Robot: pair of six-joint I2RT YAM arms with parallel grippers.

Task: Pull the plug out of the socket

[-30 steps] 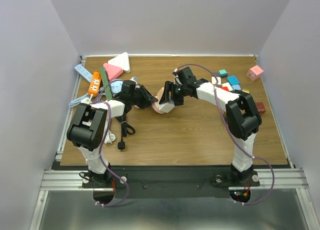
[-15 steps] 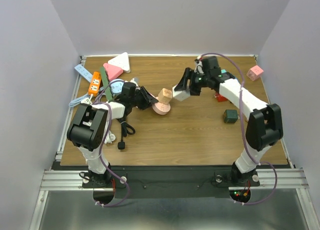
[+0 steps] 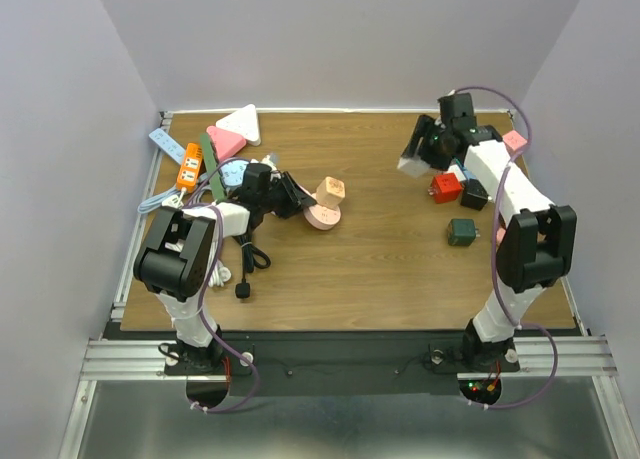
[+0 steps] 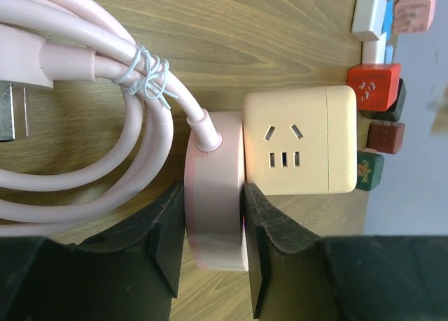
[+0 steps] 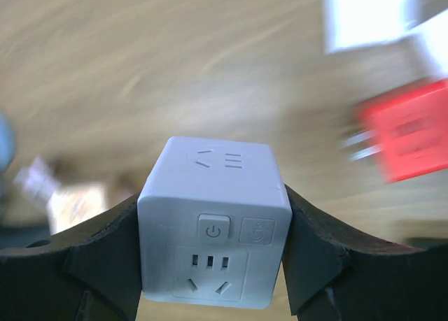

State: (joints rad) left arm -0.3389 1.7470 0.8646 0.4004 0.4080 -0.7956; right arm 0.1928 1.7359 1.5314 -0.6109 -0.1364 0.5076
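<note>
A round pink socket lies on the wooden table left of centre, with a cream cube adapter standing against it. My left gripper is shut on the pink socket, its jaws on the two flat faces; the cream cube sits against the socket's right face. A white cube plug hangs above the table right of centre, apart from the socket. My right gripper is shut on the white cube plug, whose power button and socket holes face the camera.
A coiled pink cable runs from the socket. Red, black, dark green and pink cubes lie at the right. Power strips, an orange one and a white triangle crowd the back left.
My right gripper has carried the white cube plug away from the pink socket, rightward and toward the back. The left gripper and the socket have stayed put.
</note>
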